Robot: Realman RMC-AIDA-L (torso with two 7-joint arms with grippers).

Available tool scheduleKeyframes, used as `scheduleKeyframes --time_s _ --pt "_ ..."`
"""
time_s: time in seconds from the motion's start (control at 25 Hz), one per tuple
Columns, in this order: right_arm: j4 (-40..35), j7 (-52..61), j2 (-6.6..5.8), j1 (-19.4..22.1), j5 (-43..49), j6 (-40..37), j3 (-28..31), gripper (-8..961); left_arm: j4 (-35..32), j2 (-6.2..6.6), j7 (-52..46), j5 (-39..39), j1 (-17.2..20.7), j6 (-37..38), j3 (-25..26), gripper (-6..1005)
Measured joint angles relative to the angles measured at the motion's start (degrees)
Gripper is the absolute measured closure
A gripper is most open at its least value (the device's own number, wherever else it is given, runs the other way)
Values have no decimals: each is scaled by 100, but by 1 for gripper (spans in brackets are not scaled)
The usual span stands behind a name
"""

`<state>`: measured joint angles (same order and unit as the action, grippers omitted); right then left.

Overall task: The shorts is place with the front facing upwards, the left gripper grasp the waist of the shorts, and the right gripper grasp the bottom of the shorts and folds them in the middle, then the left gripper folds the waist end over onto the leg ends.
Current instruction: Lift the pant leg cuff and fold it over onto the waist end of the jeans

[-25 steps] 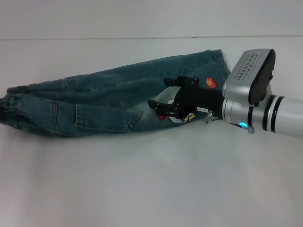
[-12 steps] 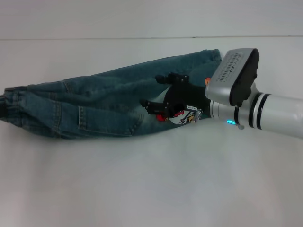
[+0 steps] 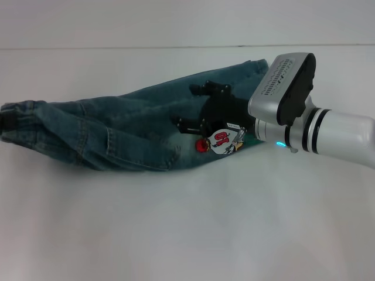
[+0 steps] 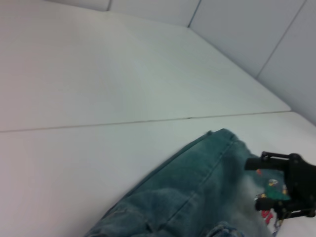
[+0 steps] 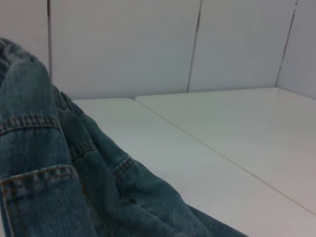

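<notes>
At the right end of the shorts, the right gripper hovers over the denim, fingers apart and clamped on nothing. The shorts lie lengthwise across the white table, gathered waist to the robot's left, back pocket and cartoon patch upward. Pale panelled walls stand behind.

Right tool — fingers spread, reaching leftward from its silver-white wrist.
</notes>
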<state>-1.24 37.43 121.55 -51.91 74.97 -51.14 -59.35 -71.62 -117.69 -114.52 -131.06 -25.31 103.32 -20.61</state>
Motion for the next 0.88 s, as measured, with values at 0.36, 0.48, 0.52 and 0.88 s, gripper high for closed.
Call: scheduleKeyframes --time_s 0.36,0.48,0.52,0.88 --pt "18 -105 0 -4 68 12 -67 100 -145 -23 -240 151 -172 275 -30 957" --pt "60 -171 0 -34 71 50 -68 100 -161 -32 -332 273 -207 352 -92 957" --pt "69 -179 0 -48 71 69 -68 101 -167 -40 -357 316 -241 426 -109 957" --pt "77 -259 0 -65 70 108 -68 99 -288 -110 -485 351 -486 584 -141 957"
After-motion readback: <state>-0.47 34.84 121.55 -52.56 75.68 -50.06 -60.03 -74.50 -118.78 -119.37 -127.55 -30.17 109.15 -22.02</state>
